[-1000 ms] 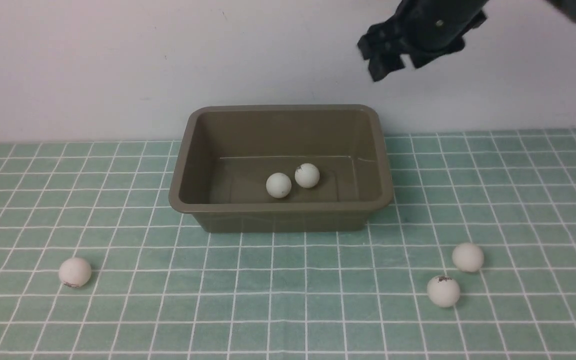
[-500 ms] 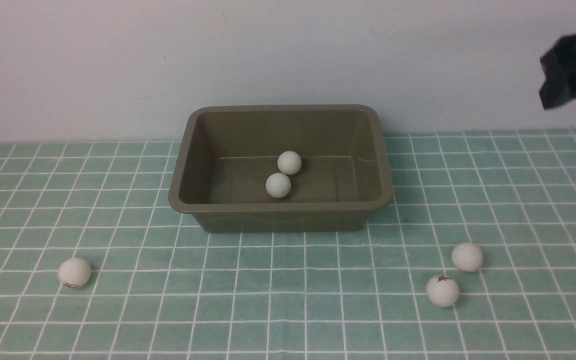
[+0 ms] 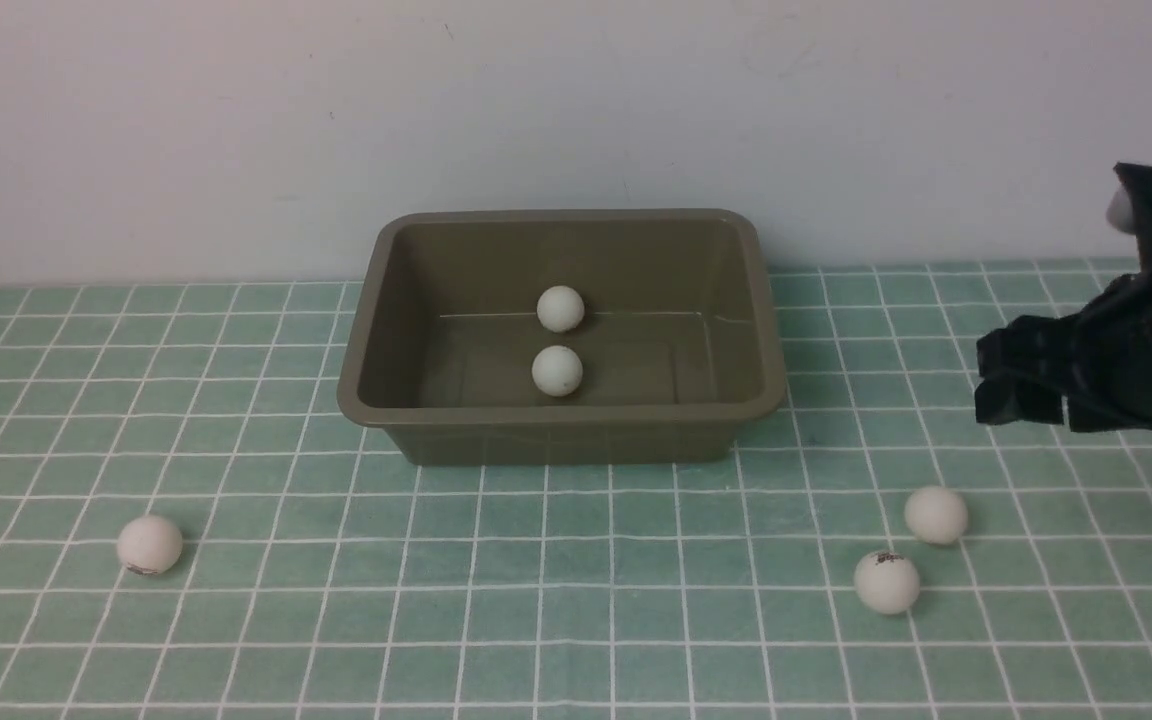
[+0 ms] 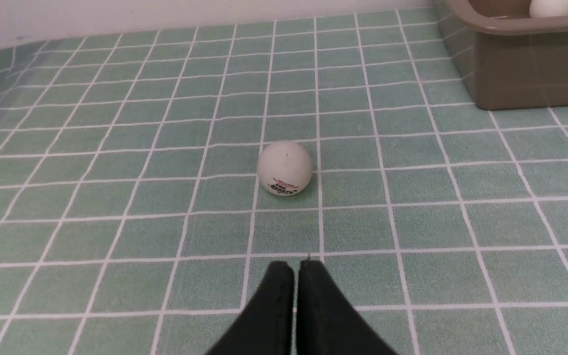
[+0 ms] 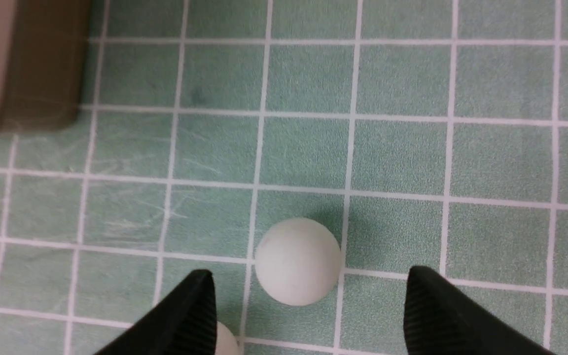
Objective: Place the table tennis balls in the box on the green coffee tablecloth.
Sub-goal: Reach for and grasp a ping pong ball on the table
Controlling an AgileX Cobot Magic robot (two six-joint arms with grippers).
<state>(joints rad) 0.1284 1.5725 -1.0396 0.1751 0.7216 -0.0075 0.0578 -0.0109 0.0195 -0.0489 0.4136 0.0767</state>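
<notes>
The olive-brown box (image 3: pixel 556 413) stands at the back middle of the green coffee tablecloth (image 3: pixel 576 620). Two table tennis balls (image 3: pixel 560 308) (image 3: pixel 557 371) lie inside it. One ball (image 3: pixel 149 544) rests on the cloth at the front left; in the left wrist view this ball (image 4: pixel 284 167) lies ahead of my left gripper (image 4: pixel 296 266), which is shut and empty. Two more balls (image 3: pixel 935 514) (image 3: pixel 886 581) sit at the front right. My right gripper (image 3: pixel 1001 385) hovers open just behind them. In the right wrist view the nearer ball (image 5: pixel 298 261) shows between its spread fingers (image 5: pixel 193 305), untouched.
A plain white wall runs right behind the box. In the left wrist view the box corner (image 4: pixel 520 74) sits off to one side, with the cloth's edge at the far left. A blurred box corner (image 5: pixel 42 64) shows in the right wrist view.
My right gripper swung from high above the box's right rear corner out to the right and down near the two right-hand balls. One ball in the box rolled to the back wall.
</notes>
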